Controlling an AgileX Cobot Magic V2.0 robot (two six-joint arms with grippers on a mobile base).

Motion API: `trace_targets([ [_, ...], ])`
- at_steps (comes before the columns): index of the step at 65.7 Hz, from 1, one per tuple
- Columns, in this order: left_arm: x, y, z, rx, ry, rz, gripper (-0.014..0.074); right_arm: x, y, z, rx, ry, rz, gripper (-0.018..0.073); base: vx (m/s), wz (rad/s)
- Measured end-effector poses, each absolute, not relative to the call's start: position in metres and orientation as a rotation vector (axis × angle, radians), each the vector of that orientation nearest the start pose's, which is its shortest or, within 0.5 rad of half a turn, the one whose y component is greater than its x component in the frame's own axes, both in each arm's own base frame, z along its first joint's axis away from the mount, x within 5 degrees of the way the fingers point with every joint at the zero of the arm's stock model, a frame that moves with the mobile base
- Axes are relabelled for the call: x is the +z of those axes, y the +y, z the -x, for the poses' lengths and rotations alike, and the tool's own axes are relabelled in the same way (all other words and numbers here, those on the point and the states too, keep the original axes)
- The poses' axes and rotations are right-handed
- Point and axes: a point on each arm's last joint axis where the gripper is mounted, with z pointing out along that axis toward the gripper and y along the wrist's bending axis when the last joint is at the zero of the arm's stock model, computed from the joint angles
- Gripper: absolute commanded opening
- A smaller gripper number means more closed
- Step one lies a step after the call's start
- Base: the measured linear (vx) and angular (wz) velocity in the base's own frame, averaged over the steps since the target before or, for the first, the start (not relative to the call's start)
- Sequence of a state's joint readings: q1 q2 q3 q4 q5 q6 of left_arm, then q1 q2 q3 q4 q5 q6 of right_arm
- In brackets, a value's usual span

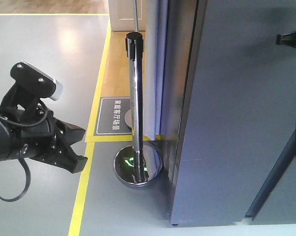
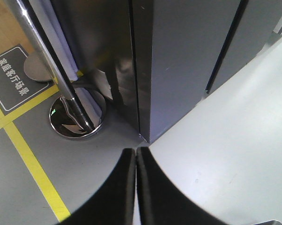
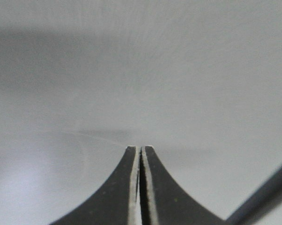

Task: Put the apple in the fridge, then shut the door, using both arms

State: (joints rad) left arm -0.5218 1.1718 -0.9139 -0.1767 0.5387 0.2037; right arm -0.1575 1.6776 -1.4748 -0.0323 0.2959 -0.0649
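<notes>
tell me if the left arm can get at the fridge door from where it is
Probably yes: the left pincer, shut and empty, points at the dark grey fridge door with only bare floor between; the chrome stanchion stands off to one side.

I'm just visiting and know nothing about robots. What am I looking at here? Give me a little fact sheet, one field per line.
Left gripper: fingers pressed together, empty, pointing at the fridge's lower corner
Right gripper: fingers together, empty, facing a plain grey surface
Fridge: tall dark grey cabinet, door appears closed
Apple: not visible in any view
Stanchion post: chrome, on a round base beside the fridge
Floor sign: dark, white lettering
Yellow tape line: on the grey floor
</notes>
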Motion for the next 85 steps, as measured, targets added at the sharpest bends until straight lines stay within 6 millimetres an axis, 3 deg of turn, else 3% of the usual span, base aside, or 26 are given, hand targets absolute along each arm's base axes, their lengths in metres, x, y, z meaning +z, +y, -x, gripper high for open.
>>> trace_targets([
  [15, 0.319, -0.130, -0.209, -0.349, 2.186, -0.695, -0.0006, 0.367, -0.050, -0.377, -0.153, 2.042, -0.036, -0.0002, 0.00, 0.00],
  [32, 0.319, -0.130, -0.209, -0.349, 2.186, -0.695, -0.0006, 0.351, -0.010, -0.336, -0.100, 2.083, 0.094, -0.0002, 0.00, 0.00],
  [54, 0.319, -0.130, -0.209, -0.349, 2.186, -0.695, -0.0006, 0.337, 0.022, -0.243, -0.010, 2.157, 0.203, -0.0002, 0.00, 0.00],
  [85, 0.319, -0.130, -0.209, -0.349, 2.186, -0.695, -0.0006, 0.305, 0.010, -0.121, -0.021, 2.378, 0.191, -0.0002, 0.00, 0.00],
])
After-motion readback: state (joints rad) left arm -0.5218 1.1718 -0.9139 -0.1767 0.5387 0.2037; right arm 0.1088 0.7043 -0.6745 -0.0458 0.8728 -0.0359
